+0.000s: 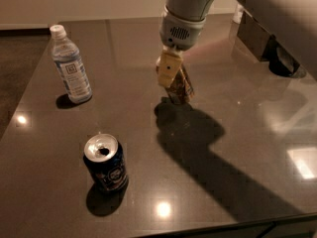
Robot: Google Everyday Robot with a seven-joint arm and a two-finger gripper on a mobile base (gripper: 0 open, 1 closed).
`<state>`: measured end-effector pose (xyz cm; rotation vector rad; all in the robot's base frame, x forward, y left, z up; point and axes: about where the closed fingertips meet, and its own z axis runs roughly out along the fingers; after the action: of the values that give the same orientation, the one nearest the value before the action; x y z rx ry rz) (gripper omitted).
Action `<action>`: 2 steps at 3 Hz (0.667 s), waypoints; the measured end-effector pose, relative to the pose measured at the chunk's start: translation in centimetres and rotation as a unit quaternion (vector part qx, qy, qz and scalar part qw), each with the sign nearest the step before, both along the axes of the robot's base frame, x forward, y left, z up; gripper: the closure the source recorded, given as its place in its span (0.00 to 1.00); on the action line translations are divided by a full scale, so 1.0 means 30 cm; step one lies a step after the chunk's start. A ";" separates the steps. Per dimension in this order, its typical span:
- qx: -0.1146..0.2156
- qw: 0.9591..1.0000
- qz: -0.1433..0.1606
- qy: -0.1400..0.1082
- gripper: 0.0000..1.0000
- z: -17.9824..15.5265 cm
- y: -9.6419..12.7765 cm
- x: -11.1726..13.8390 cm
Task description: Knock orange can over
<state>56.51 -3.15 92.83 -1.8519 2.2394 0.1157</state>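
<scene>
Pressing in on the target, the pincer (169,81) hangs from the pale arm (185,14) over the middle of the desk (237,148), with its yellowish end right against the orange can (183,90). You cannot tell from this view whether the pincer is apart, together, or clamped on the can, because its body covers the upper part of the can. The can itself looks tilted rather than upright. Its lower end is on the desk and its upper part is tucked behind the pincer, though you cannot read exactly which way it leans.

By that lean, you are in the middle of the tipping step: contact is made, but the can is not yet lying on its side. The next move calls for a sideways sweep that follows through at the can's upper part, carried far enough for the can to pass its balance point and drop flat. Keep the push high, since a low push would likely just slide the can across the glossy surface.

Further out, the dark blue can (105,163) stands upright near the front edge, and the water bottle (71,66) stands toward the far left. Both are well apart from the pincer, so a short sweep should leave them alone.
</scene>
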 end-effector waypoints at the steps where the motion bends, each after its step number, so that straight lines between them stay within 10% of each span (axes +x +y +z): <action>1: -0.045 0.999 0.023 0.017 0.77 -0.053 0.004 -0.013; 2: -0.064 0.997 0.037 0.024 0.53 -0.080 0.015 -0.016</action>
<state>56.02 -2.71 90.44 -2.0195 2.2587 0.0319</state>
